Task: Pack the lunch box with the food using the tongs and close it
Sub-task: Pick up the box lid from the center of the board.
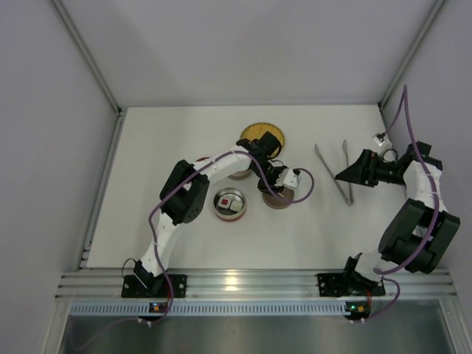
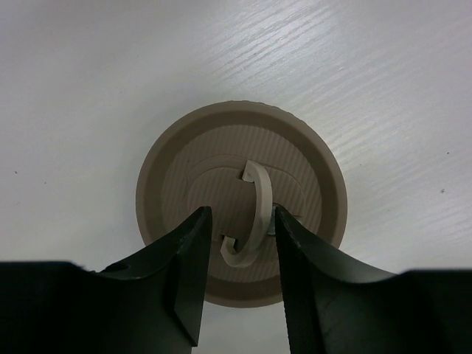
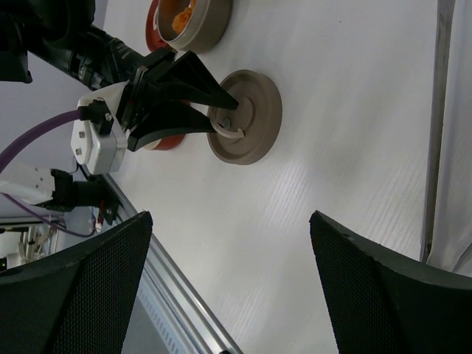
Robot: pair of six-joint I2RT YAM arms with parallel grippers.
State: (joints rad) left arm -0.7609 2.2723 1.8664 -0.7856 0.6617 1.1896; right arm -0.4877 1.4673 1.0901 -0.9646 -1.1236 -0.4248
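Partly, left fingers (image 2: 186, 274) cover lid (image 2: 299, 147) edge, handle (image 2: 260, 198) between.

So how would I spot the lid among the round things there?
On the white table, follow the left arm to its gripper, right of the bowl with the red-topped cube. Beneath it lies a flat beige disc, the lid. Unlike the bowl, it holds no food and carries a pale loop handle in its middle.
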